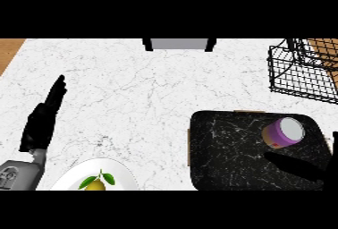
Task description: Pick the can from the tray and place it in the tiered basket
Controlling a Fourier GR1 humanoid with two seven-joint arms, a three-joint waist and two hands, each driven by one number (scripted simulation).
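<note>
A purple can (pixel 284 132) with a white top stands upright on the dark marbled tray (pixel 224 152) at the right. My right hand (pixel 310 167) is over the tray's lower right part, just below the can, with its thumb pointing left and its fingers straight; it is open and apart from the can. The black wire tiered basket (pixel 305 67) stands at the counter's far right corner. My left hand (pixel 45 117) rests open at the left, fingers up.
A white plate (pixel 73 179) with a yellow lemon (pixel 96 184) and green leaves sits at the lower edge, left of the tray. A grey and black object (pixel 179 44) stands at the counter's back edge. White marble counter (pixel 145 89) lies between tray and basket.
</note>
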